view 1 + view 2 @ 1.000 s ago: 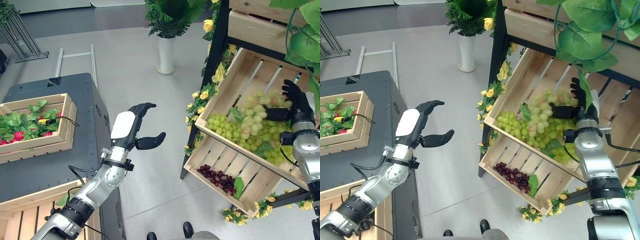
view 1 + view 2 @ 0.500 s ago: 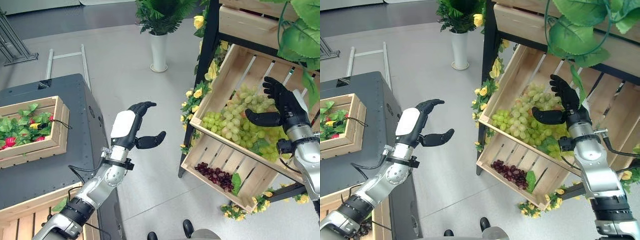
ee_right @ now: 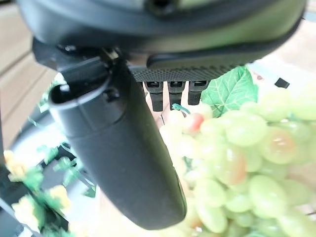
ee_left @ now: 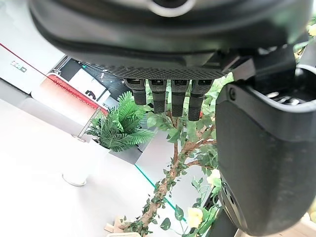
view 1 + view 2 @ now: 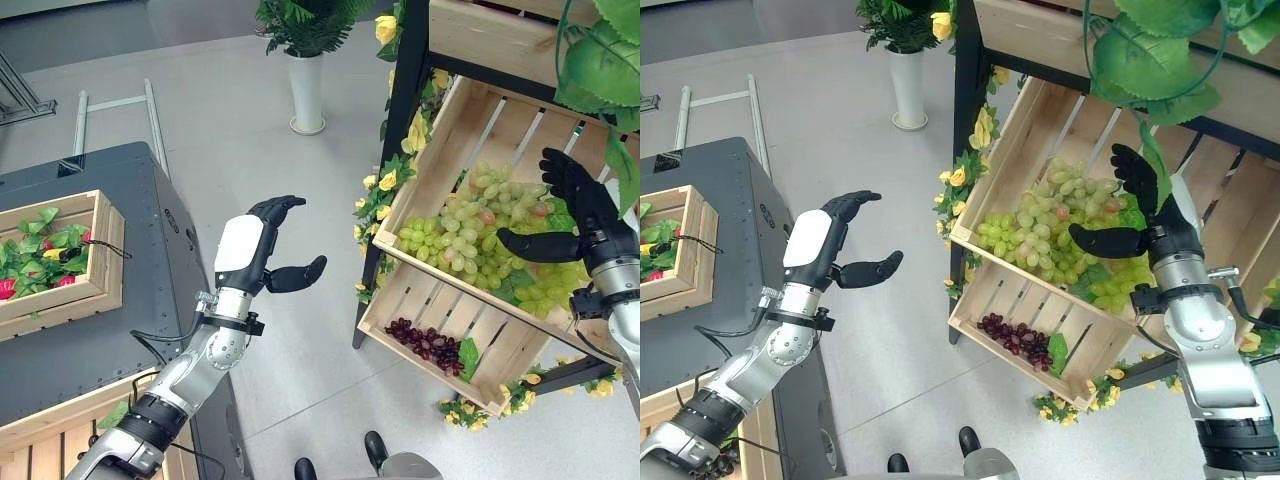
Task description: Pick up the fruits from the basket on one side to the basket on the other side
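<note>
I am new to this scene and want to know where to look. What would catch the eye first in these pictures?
The heap of pale green grapes in the tilted wooden crate on the robot's right stands out first, with the dark right hand open just above it. Below it, a second slatted crate holds a small bunch of dark red grapes. The left hand hangs open over the grey floor.
</note>
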